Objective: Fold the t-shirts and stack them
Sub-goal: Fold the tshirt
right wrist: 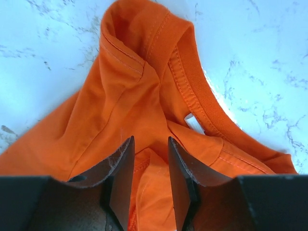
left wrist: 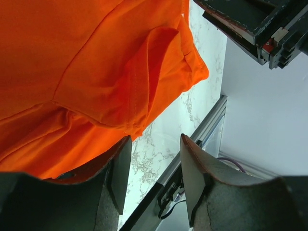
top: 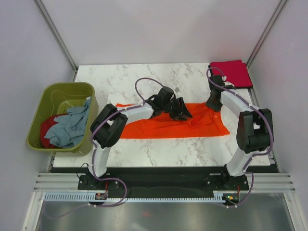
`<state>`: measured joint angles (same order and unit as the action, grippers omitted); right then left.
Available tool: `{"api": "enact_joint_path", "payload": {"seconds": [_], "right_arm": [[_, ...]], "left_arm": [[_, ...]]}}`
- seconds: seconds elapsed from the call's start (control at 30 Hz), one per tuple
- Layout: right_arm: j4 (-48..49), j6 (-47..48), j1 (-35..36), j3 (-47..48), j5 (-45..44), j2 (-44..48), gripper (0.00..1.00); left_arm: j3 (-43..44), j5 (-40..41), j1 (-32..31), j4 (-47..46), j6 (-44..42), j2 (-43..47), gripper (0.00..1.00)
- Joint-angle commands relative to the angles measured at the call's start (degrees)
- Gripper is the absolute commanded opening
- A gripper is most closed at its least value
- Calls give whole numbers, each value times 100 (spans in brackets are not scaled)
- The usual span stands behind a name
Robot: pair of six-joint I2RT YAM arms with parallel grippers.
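The bright orange t-shirt point(top: 163, 126) lies as a long strip across the middle of the marble table. My left gripper point(top: 180, 109) hovers over its upper middle; in the left wrist view point(left wrist: 154, 144) its jaws stand open and empty, with a bunched sleeve of the shirt point(left wrist: 96, 62) to their left. My right gripper point(top: 213, 103) is at the shirt's far right corner. In the right wrist view point(right wrist: 149, 144) its jaws are open over the collar end point(right wrist: 192, 82), with a fold of orange fabric point(right wrist: 130, 86) lying between them. A crimson t-shirt point(top: 232, 72) lies folded at the back right.
An olive-green tub point(top: 48, 96) stands off the table's left edge, holding a pale grey-blue shirt point(top: 70, 126) and a red one point(top: 46, 127). The table's right metal rail point(left wrist: 202, 130) runs close to the orange shirt's end. The right arm point(left wrist: 255, 24) shows above it.
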<state>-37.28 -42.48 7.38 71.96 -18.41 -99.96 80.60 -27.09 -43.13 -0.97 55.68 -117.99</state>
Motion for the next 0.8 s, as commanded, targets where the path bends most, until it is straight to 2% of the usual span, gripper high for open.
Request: {"api": "enact_joint_path", "payload": {"seconds": [0.0, 0.3, 0.43, 0.53, 0.57, 0.63, 0.7, 0.77], "right_arm": [[-69, -147, 1, 187, 83, -199, 42], [282, -155, 1, -455, 347, -50, 42], [379, -155, 1, -806, 356, 126, 41], [458, -103, 1, -973, 330, 293, 36], [476, -77, 9, -991, 330, 328, 31], [511, 37, 9, -1009, 330, 425, 27], [502, 169, 9, -1018, 417, 556, 27], [493, 353, 1, -1105, 470, 679, 30]], "left_arm": [[307, 2, -46, -140, 224, -241, 53], [606, 19, -195, 62, 154, -637, 55], [712, 81, -230, 352, 101, -742, 52], [756, 81, -239, 466, 48, -734, 42], [790, 99, -231, 527, 22, -725, 39], [826, 221, -248, 817, -92, -707, 28], [852, 362, -248, 1193, -232, -611, 22], [791, 686, -248, 1441, -347, -488, 22]]}}
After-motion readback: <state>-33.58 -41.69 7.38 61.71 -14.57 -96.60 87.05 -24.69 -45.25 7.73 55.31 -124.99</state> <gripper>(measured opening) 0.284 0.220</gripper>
